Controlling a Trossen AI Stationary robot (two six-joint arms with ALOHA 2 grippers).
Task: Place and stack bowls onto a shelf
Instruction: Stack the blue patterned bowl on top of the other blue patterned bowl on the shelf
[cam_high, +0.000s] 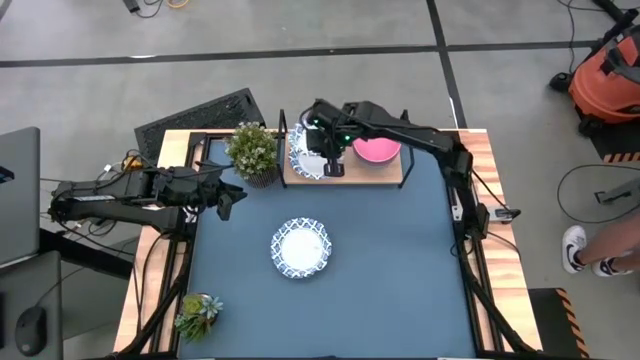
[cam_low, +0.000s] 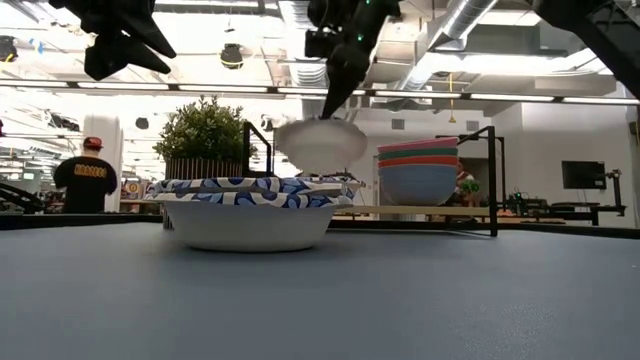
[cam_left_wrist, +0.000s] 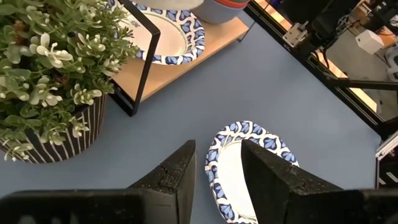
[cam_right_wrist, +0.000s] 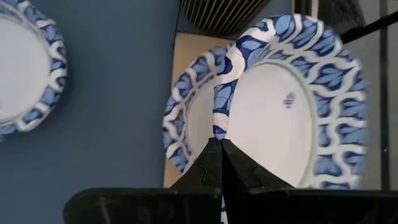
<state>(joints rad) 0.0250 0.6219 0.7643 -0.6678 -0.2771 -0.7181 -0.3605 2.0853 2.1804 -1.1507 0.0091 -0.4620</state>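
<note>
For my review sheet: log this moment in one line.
right gripper: holds patterned bowl over shelf | left gripper: open, idle

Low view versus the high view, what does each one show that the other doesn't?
Only the low view shows the stack of bowls on the shelf edge-on as separate pink, green and blue layers, and a person in the room behind.

Only the high view shows the small succulent near the table's left front corner and the orange vacuum on the floor.

Both show the right gripper holding a patterned bowl by its rim above the shelf, the patterned bowl on the table, and the bushy potted plant.
</note>
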